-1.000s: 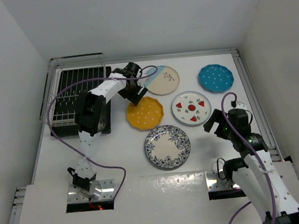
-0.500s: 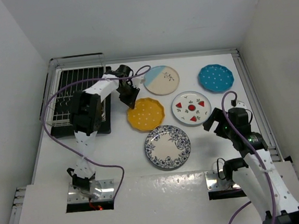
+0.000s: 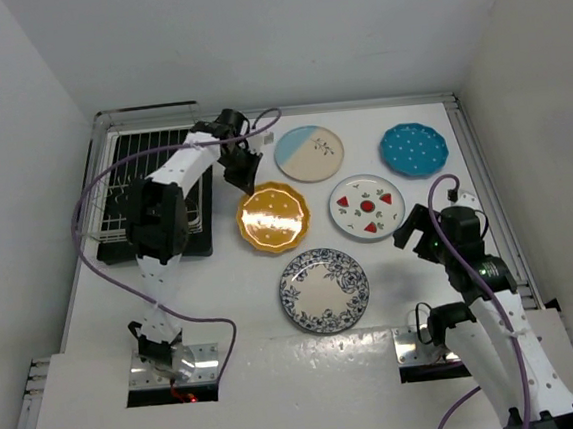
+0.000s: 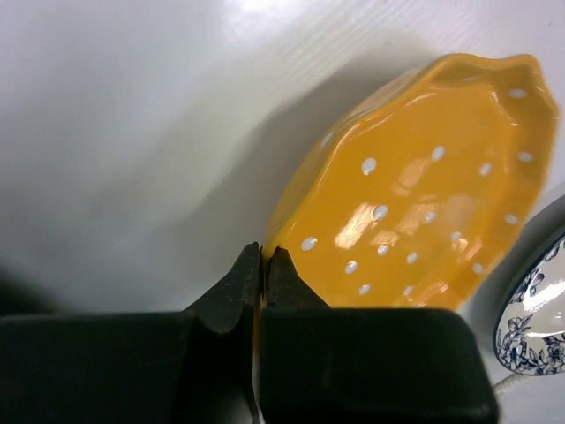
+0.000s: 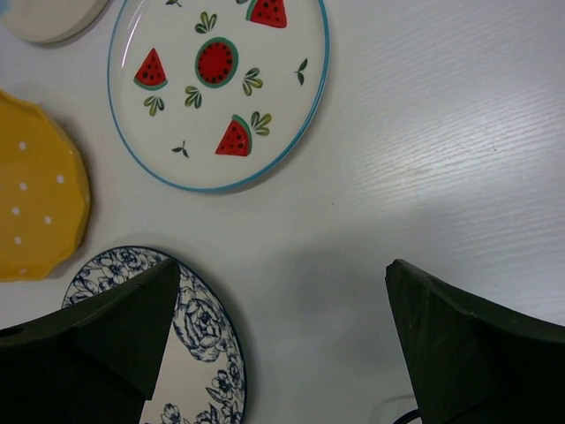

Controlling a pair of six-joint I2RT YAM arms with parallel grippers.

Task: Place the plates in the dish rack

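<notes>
Logging the dish rack (image 3: 149, 191) first, standing on its black tray (image 3: 201, 244) with tines upright for taking plates on edge, and finding no plate in it so far. Just right of the rack, noting the left gripper (image 3: 245, 168) clamping tight on the rack-side rim of the yellow plate (image 3: 273, 217). Wrist view showing fingertips (image 4: 287, 281) pinching the scalloped lip of that plate (image 4: 415, 212) and tipping it up off the table (image 3: 232, 279), probably so it can go in on edge. Moving further from the rack, recording the blue-and-cream plate (image 3: 308, 153), the blue floral plate (image 3: 323, 290) and the red-fruit plate (image 3: 366, 206) lying flat and apart, each leaving rim space for a grip. Well away from the rack, noting the right gripper (image 3: 416, 233) spreading wide and holding nothing, seemingly waiting clear of the working arm. Farthest from the rack, marking the teal plate (image 3: 413, 149) lying flat.
</notes>
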